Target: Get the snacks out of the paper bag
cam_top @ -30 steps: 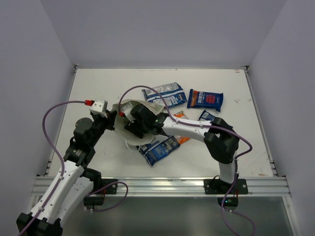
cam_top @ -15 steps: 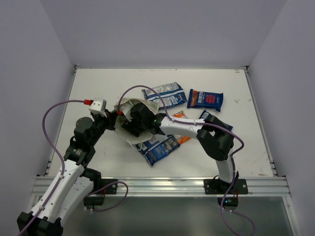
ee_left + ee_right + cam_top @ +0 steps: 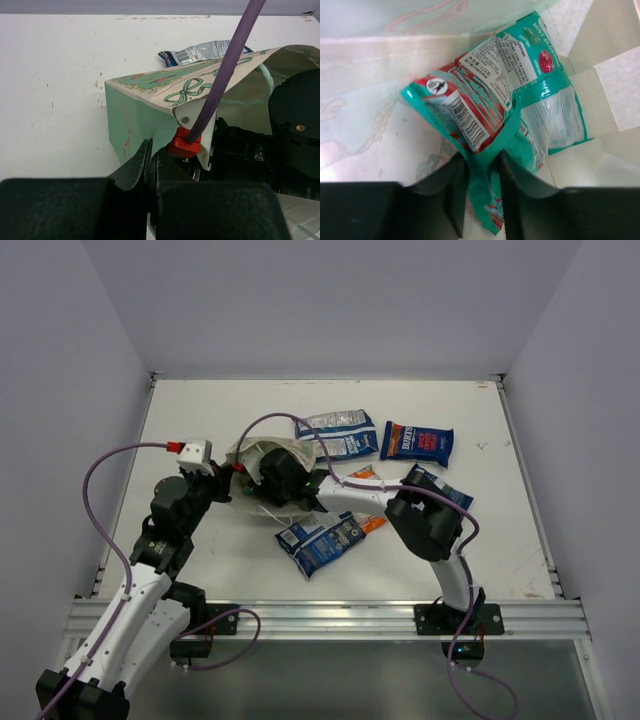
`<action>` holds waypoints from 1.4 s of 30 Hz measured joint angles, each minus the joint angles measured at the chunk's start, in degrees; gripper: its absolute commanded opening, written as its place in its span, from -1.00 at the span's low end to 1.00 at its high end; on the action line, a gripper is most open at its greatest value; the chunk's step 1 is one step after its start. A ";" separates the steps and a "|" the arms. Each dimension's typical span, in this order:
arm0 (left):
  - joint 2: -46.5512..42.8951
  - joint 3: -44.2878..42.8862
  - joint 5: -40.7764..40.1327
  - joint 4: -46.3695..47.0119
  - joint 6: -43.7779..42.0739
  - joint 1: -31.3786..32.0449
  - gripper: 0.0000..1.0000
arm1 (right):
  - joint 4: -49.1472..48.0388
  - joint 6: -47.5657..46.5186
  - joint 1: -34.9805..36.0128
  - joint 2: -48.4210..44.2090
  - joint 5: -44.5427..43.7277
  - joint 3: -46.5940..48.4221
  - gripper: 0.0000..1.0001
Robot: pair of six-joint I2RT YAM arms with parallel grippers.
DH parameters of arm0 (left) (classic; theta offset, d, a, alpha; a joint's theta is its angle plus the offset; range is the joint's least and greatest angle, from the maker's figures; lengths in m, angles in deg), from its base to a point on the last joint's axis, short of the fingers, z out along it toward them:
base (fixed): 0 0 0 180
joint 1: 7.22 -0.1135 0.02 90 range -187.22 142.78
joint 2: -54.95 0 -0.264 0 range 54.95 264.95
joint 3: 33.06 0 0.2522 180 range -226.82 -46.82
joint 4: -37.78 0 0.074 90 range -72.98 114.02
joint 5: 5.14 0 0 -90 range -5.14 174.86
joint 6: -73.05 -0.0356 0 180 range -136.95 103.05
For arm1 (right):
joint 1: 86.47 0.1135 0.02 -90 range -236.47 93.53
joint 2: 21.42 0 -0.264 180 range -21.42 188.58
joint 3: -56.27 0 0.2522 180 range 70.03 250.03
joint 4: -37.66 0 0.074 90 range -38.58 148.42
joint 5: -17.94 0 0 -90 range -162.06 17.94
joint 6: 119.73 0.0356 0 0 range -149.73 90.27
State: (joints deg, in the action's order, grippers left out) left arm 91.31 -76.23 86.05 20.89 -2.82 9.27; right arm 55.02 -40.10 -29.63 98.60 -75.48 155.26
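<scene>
- We steady the paper bag (image 3: 131, 125) on its side with the left gripper (image 3: 151, 161), its jaws fully closed on the edge of the bag's wall.
- The right gripper (image 3: 482, 192) sits deep inside the bag, jaws pinched onto a fold of the teal-green packet (image 3: 530, 100).
- We confirm a firm pinch, then withdraw straight out through the mouth, clear of the paper walls.

arms (image 3: 130, 605): white links, black joints | cables (image 3: 226, 70): purple | plug (image 3: 184, 145): red | jaws: black
</scene>
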 measured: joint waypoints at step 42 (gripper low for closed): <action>16.96 -20.17 -11.74 -9.07 2.78 0.90 -1.00 | 12.87 3.89 -1.70 -32.22 13.86 7.61 -1.00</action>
State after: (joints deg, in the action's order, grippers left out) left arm 108.27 -96.40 74.31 11.82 -0.05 10.17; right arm 67.89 -36.21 -31.34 66.39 -61.62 162.87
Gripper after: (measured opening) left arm 0.013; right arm 0.056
